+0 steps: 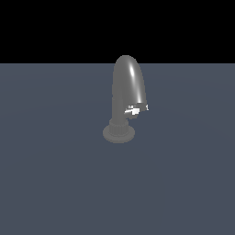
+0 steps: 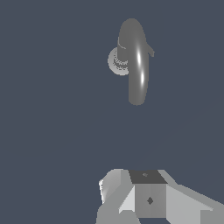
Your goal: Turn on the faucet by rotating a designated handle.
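Note:
The dark grey glossy faucet (image 1: 127, 87) stands upright on its round ribbed base (image 1: 119, 133) on the grey-blue floor. Its arched body hooks over toward the exterior view's right. The handle (image 1: 134, 110) is a tiny pale silvery-white lever just under the hooked end. The wrist view looks down on the faucet (image 2: 136, 61) from above, and the lever's end shows there, sticking out to the right from behind the arched body. Whitish-grey parts of my gripper (image 2: 142, 197) fill that picture's edge, well apart from the faucet. I cannot tell how the jaws stand. The gripper and arm are out of the exterior view.
A flat grey-blue floor (image 1: 55, 174) spreads all round the faucet. A black background lies beyond its far edge. No other objects show.

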Robot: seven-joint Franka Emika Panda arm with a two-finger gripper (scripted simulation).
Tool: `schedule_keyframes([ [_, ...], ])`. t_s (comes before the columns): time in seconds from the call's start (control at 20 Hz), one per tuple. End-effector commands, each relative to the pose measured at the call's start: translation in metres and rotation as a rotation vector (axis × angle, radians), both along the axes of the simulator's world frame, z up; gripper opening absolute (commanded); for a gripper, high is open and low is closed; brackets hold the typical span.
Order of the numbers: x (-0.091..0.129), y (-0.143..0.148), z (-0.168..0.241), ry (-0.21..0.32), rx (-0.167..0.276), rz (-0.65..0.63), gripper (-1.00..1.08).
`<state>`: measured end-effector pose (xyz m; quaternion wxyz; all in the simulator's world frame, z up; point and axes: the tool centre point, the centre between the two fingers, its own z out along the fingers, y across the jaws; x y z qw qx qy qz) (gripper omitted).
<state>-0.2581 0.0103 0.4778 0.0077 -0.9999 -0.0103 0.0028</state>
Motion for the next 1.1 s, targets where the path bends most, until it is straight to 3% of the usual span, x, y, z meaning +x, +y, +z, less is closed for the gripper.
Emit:
schedule_keyframes([
  [0.0, 0.000, 0.000, 0.000, 0.000, 0.000, 0.000, -1.00],
  [0.55, 0.014, 0.003, 0.001, 0.046, 0.013, -0.037, -1.00],
  [1.05, 0.053, 0.010, 0.000, 0.171, 0.050, -0.136, -1.00],
])
